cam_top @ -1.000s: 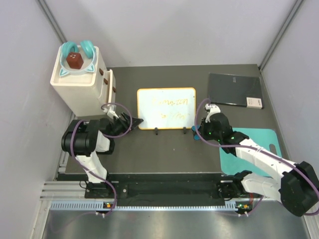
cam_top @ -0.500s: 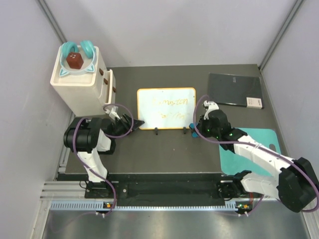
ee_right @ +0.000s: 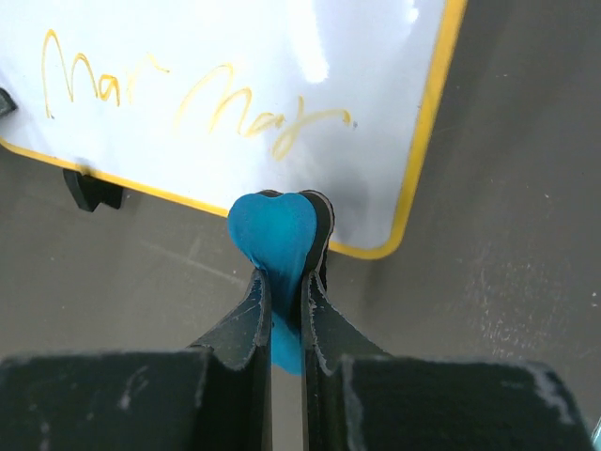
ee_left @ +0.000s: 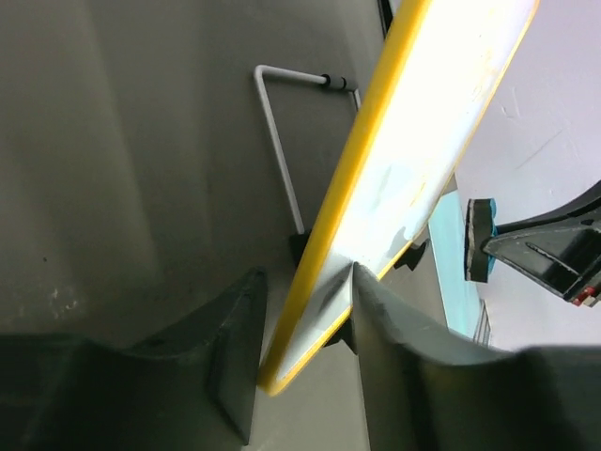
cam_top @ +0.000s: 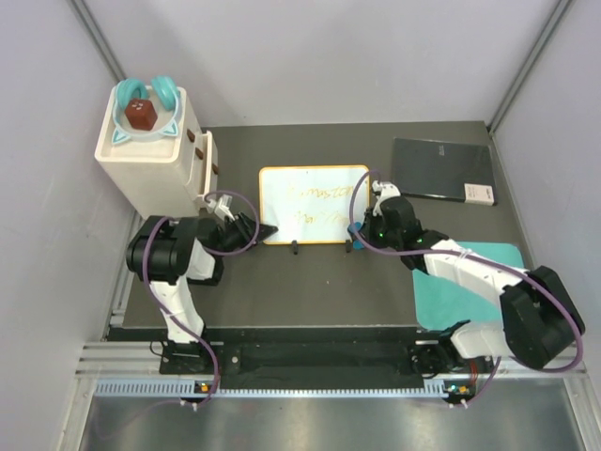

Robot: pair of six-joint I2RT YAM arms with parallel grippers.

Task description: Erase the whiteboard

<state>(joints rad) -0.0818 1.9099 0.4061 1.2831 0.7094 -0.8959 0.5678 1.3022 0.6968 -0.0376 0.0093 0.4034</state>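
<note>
The whiteboard with a yellow frame stands mid-table and bears yellow scribbles. My left gripper is open. Its fingers straddle the board's lower left corner: the right finger touches the white face, and the left finger stands just off the frame. My right gripper is shut on a blue eraser. The eraser's tip is at the board's lower right corner, over the frame. The eraser also shows in the left wrist view.
A white box with drawers stands at the back left, with teal cat-ear headphones around a red-brown block on top. A dark grey slab lies at the back right. A teal mat lies under my right arm. A white wire stand props the board.
My right gripper moved left and away from me with the eraser, up to the board's lower right corner. My left gripper moved right onto the board's lower left corner.
</note>
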